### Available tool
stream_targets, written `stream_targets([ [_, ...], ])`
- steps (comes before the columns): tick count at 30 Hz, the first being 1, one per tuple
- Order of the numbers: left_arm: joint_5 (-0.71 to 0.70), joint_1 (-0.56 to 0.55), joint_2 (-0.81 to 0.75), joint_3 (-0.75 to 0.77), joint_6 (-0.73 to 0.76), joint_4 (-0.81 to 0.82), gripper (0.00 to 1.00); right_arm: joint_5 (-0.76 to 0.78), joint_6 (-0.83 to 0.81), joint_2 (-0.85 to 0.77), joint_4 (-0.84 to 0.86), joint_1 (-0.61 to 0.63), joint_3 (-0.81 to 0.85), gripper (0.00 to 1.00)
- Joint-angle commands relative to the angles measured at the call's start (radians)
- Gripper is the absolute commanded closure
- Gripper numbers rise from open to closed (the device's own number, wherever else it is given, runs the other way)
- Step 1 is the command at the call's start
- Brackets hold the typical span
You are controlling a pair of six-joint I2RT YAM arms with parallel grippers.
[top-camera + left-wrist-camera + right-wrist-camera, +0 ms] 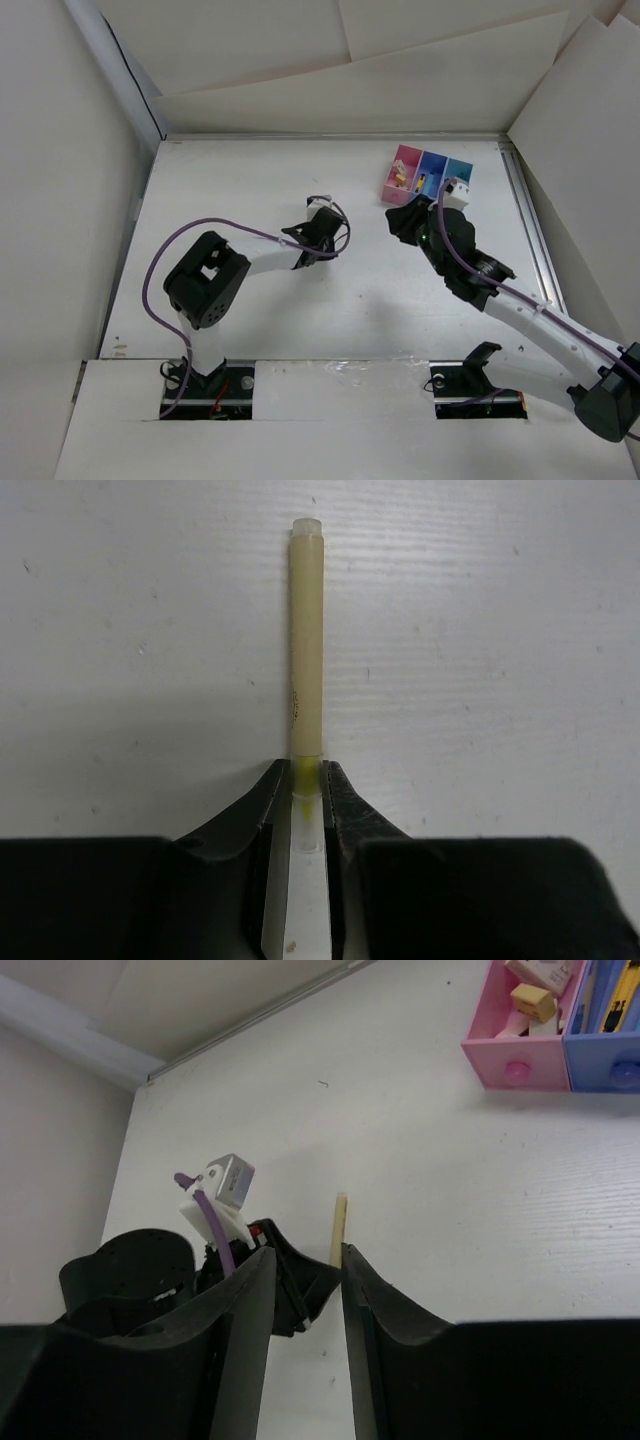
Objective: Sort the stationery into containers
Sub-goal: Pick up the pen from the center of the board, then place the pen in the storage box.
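White board walls [300, 60] box in a white, faintly grained table [250, 170], and a metal rail [530, 230] runs along the table's right edge. At mid-frame the left gripper [307, 792] is pinched tight on the near end of a pale yellow pen [306, 640] lying flat on the table. The right gripper [305, 1270] stands partly open and empty. The bins [396, 192] sit at the upper right.

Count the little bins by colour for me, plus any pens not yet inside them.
Pink bin: 1
Dark blue bin: 1
Light blue bin: 1
Pale yellow pen outside the bins: 1
Total: 4
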Motion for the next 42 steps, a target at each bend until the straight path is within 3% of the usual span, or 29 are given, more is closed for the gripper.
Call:
stream_targets([
  [1,0.147,-0.005,-0.117,-0.058,0.033,0.038,1.0,-0.001,0.014,0.011,0.016,-0.024,-0.004,0.63],
  [3,0.21,-0.005,-0.155,-0.078,0.046,0.101,1.0,-0.011,0.023,0.02,0.016,-0.033,-0.004,0.71],
  [7,0.313,-0.044,-0.227,-0.118,0.066,0.187,1.0,-0.02,0.023,0.038,0.016,-0.042,-0.004,0.74],
  [9,0.373,-0.064,-0.243,-0.118,0.066,0.236,1.0,-0.034,0.023,0.038,0.016,-0.053,-0.004,0.66],
  [11,0.423,-0.064,-0.264,-0.142,0.066,0.268,1.0,-0.061,0.023,0.064,0.016,-0.065,-0.004,0.47],
  [14,0.459,-0.064,-0.287,-0.153,0.056,0.322,1.0,-0.129,0.014,0.113,0.027,-0.074,0.006,0.34],
  [20,0.508,-0.064,-0.335,-0.173,0.047,0.386,1.0,-0.149,0.023,0.187,0.038,-0.093,0.016,0.33],
  [31,0.574,-0.064,-0.355,-0.205,0.029,0.474,1.0,-0.294,0.043,0.288,0.087,-0.133,0.026,0.53],
  [34,0.574,-0.064,-0.355,-0.205,0.029,0.483,1.0,-0.305,0.043,0.288,0.096,-0.133,0.016,0.63],
  [37,0.574,-0.064,-0.355,-0.205,0.02,0.494,1.0,-0.305,0.052,0.279,0.108,-0.142,0.007,0.86],
  [39,0.574,-0.064,-0.355,-0.215,0.02,0.494,1.0,-0.305,0.052,0.269,0.108,-0.142,0.007,0.95],
  [40,0.574,-0.064,-0.355,-0.215,0.02,0.504,0.97,-0.282,0.052,0.269,0.108,-0.142,0.007,0.97],
  [42,0.574,-0.064,-0.355,-0.224,0.01,0.515,0.8,-0.266,0.052,0.25,0.108,-0.142,-0.004,1.0],
])
